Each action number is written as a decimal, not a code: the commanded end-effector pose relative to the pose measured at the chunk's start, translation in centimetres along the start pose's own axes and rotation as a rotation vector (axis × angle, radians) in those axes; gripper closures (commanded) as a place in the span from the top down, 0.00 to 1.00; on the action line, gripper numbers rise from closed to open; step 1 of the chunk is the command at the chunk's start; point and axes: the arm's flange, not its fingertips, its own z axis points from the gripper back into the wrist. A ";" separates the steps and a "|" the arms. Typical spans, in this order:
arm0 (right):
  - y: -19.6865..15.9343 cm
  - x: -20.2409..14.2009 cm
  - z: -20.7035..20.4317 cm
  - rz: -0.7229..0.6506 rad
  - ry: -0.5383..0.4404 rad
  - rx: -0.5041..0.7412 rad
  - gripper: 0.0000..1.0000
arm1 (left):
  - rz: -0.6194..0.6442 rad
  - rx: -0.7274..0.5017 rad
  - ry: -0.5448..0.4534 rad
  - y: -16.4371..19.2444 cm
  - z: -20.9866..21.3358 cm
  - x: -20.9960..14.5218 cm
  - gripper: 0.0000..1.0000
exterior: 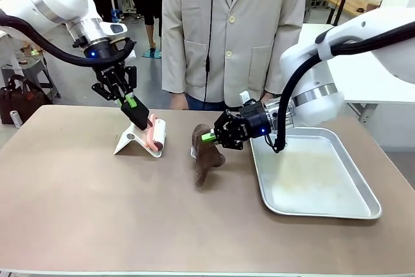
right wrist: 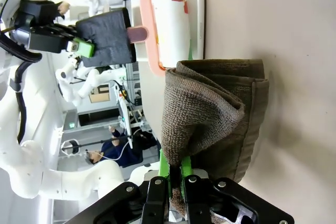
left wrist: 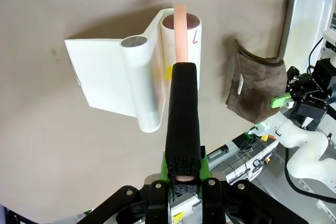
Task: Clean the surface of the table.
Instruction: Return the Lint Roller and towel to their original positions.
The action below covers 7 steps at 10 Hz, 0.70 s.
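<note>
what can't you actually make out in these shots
- Left gripper finger pads: black foam handle of the lint roller covers them in the left wrist view.
- Right gripper fingertips: buried in the brown cloth in the right wrist view.
- Pink mark on the roller's end: too small to read, left wrist view.
- Any dirt on the table: none clear enough to tell.
- Tray: its far end is behind the right arm, front view.
</note>
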 end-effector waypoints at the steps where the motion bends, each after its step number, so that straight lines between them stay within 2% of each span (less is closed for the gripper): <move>1: 0.0 0.3 0.1 -0.020 0.001 0.029 0.09 | 0.013 0.062 0.022 -0.1 0.4 0.7 0.22; 7: -0.1 0.3 0.3 -0.015 -0.011 0.033 0.09 | 0.005 0.073 0.035 -0.4 0.2 1.4 0.22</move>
